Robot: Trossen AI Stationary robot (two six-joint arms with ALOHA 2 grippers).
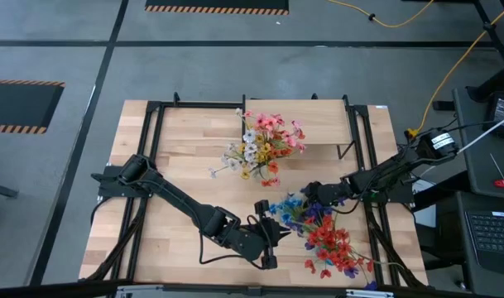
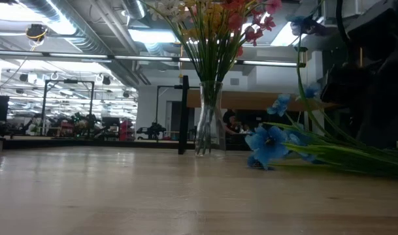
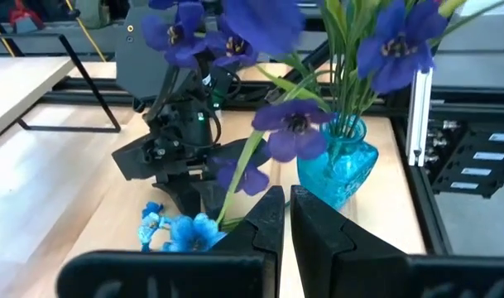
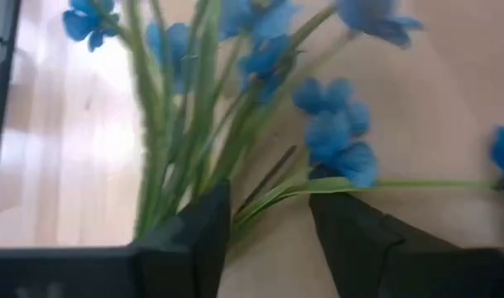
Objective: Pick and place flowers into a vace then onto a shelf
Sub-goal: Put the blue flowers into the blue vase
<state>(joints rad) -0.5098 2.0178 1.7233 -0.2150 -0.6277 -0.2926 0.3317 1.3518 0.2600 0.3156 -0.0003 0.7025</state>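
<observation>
A clear glass vase (image 2: 208,121) full of red, pink, yellow and white flowers (image 1: 264,142) stands by the shelf (image 1: 318,122). More flowers (image 1: 326,240), blue ones, lie in a heap on the table's near right. A turquoise vase (image 3: 348,165) holds red and purple blooms. My right gripper (image 4: 268,228) is open and points down over the blue sprays; their green stems (image 4: 256,186) lie between its fingers. My left gripper (image 3: 286,219), shut, hovers just left of the heap. A purple spray's stem (image 3: 243,178) passes beside its finger; whether they touch, I cannot tell.
Black metal frame rails (image 1: 152,149) run along the table's left and right sides, and the shelf's posts (image 1: 348,149) stand at the far side. Bare tabletop (image 1: 194,174) lies between the left arm and the clear vase. Cables and equipment (image 1: 483,165) sit beyond the right edge.
</observation>
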